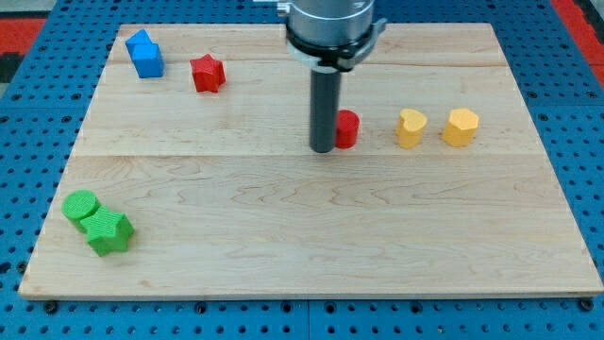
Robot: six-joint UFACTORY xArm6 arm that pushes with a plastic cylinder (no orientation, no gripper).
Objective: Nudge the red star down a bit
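The red star (207, 73) lies on the wooden board near the view's top left, just right of two blue blocks (145, 54). My tip (323, 148) rests on the board near the middle, well to the right of and below the red star. The tip stands directly left of a red round block (348, 128), partly hiding it; whether they touch I cannot tell.
Two yellow blocks (411, 127) (461, 127) sit right of the red round block. A green round block (80, 205) and a green star (109, 231) lie at the bottom left. The board's edge (302, 295) meets a blue pegboard.
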